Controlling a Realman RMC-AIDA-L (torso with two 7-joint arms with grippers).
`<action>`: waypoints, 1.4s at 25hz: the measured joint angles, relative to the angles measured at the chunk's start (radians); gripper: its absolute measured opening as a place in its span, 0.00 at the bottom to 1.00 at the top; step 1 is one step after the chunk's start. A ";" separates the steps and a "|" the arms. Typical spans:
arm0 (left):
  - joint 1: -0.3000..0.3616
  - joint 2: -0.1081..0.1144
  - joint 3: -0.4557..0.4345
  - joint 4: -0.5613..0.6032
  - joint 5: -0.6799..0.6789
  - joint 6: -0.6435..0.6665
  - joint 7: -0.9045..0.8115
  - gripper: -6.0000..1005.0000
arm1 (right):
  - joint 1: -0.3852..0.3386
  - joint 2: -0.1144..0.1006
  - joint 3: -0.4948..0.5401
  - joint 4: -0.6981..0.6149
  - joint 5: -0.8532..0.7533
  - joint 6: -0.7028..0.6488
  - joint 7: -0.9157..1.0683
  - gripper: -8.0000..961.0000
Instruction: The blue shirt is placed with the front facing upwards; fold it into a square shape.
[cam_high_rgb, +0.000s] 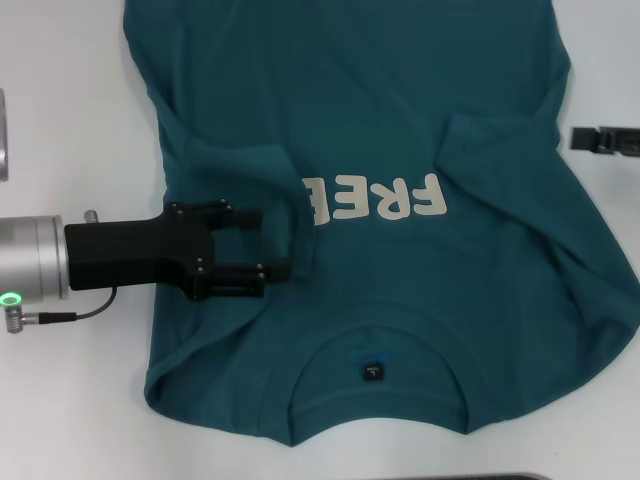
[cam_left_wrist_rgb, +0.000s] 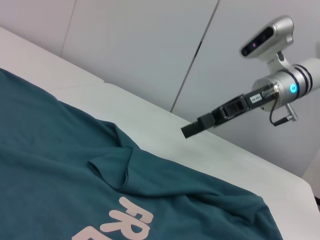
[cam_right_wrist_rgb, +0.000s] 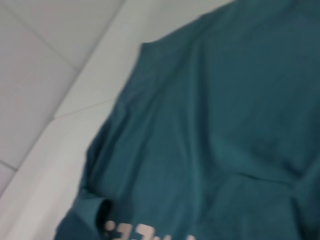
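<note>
My left hand (cam_high_rgb: 262, 245) sits over the left side of the blue shirt (cam_high_rgb: 400, 110), reaching in from the left edge of the tabletop (cam_high_rgb: 60, 130). Its two fingers (cam_high_rgb: 232, 281) stand apart with a gap between them, and a fold of teal fabric, the left sleeve flap (cam_high_rgb: 245, 165) turned in over the chest, lies at their tips. The cloth is not actually pinched.

Progress, as I judge it: early to middle. The left sleeve is folded inward and covers the end of the cream lettering (cam_high_rgb: 385, 198), so only "FRE" and part of a letter show. The right sleeve (cam_high_rgb: 505, 140) also looks tucked in, with a crease beside the lettering. The collar (cam_high_rgb: 375, 345) and black neck label (cam_high_rgb: 372, 371) lie nearest me, flat and exposed. The body is not yet folded lengthwise, the right side bulges out wide, and the outline is far from square. Left to do: neaten both sides, then fold hem toward collar.

My right hand (cam_high_rgb: 590, 139) hovers over the bare tabletop just off the shirt's right edge, apart from the cloth; its opening I cannot tell.
</note>
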 joint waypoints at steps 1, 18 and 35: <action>0.000 0.000 0.000 0.000 0.000 0.000 0.000 0.87 | -0.009 -0.002 0.000 0.001 0.000 0.005 0.004 0.74; -0.002 0.000 0.000 0.003 0.000 -0.001 0.005 0.87 | -0.037 0.006 -0.008 0.088 -0.059 0.103 0.021 0.75; 0.003 0.000 0.000 0.003 0.000 0.000 0.006 0.87 | -0.012 0.016 -0.011 0.128 -0.062 0.145 0.019 0.70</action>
